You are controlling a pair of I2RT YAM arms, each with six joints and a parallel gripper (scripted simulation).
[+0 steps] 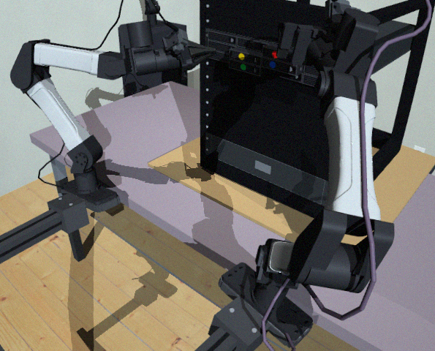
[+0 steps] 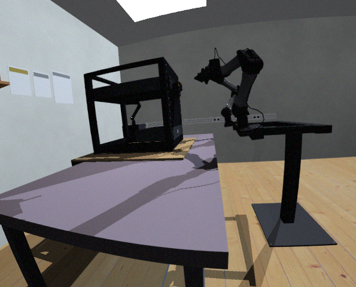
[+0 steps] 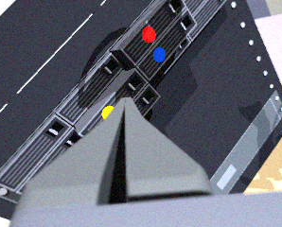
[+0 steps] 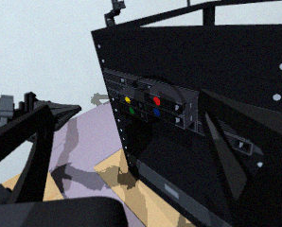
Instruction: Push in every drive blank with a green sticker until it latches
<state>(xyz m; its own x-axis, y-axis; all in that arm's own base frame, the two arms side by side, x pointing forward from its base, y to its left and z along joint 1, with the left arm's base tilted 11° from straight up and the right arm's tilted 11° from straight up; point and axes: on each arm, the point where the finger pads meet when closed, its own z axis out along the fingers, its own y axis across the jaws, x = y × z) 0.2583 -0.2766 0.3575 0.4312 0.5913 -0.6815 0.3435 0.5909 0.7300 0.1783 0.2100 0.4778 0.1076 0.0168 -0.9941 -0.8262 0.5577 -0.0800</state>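
Note:
The dark rack (image 1: 240, 14) (image 2: 125, 89) stands upright on a wooden board. A blank with a green sticker (image 1: 243, 66) (image 4: 132, 111) sits directly below one with a yellow sticker (image 1: 241, 55) (image 3: 108, 113) (image 4: 128, 99); both protrude from the row. Beside them, blanks with a red sticker (image 1: 274, 54) (image 3: 149, 34) (image 4: 157, 100) and a blue sticker (image 1: 272, 64) (image 3: 159, 55) (image 4: 156, 112) also protrude. My left gripper (image 1: 213, 51) (image 2: 196, 78) (image 3: 127, 105) (image 4: 80, 107) is shut and empty, clear of the rack front; it hides the green sticker in the left wrist view. My right gripper (image 4: 125, 104) is open before the rack's other side.
The wooden board (image 1: 410, 170) (image 2: 125, 159) lies on the purple table (image 1: 145, 113) (image 2: 159, 197). A clear-looking panel (image 1: 236, 153) with a pale label crosses the rack's lower front. The right arm (image 1: 349, 151) covers part of the rack in the top view.

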